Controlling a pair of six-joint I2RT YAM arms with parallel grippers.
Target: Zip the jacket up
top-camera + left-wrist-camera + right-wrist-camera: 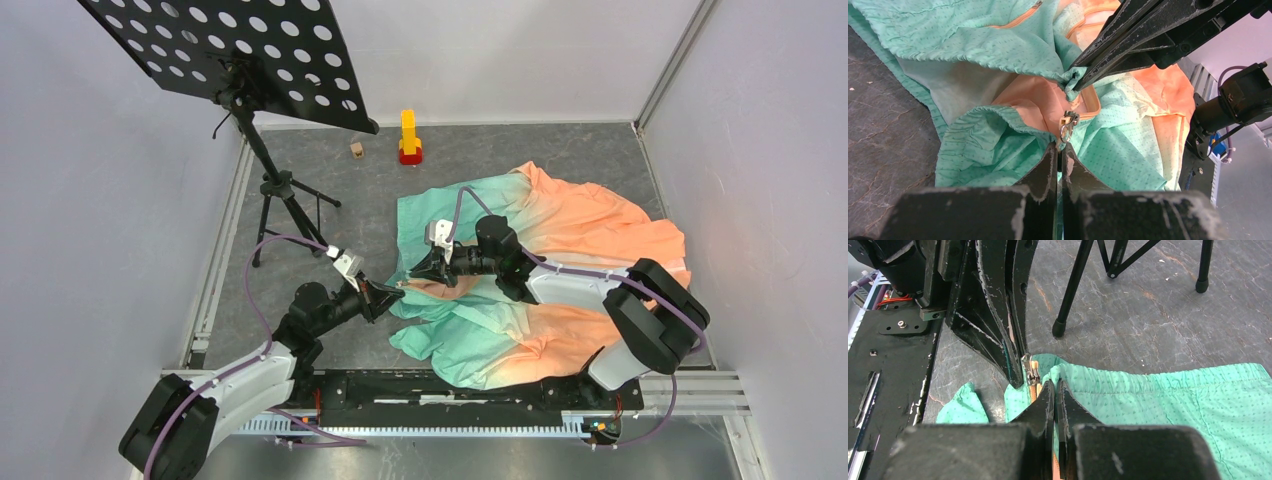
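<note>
The jacket (580, 230) lies crumpled on the table, mint green at the left and fading to peach at the right. Both grippers meet at its left hem. My left gripper (1060, 148) is shut on the green hem just below the metal zipper slider (1067, 124). My right gripper (1054, 385) is shut on a fold of green fabric beside the orange zipper tape (1034, 390). In the left wrist view the right gripper (1074, 84) comes in from the upper right, pinching a bunch of green cloth. In the top view the left gripper (395, 288) and right gripper (415, 270) sit tip to tip.
A black perforated music stand (230, 50) on a tripod (285, 200) stands at the back left, one foot (1059, 331) close to the hem. A yellow and red block (409, 137) and a small wooden cube (356, 149) sit at the back. A black rail (440, 390) runs along the near edge.
</note>
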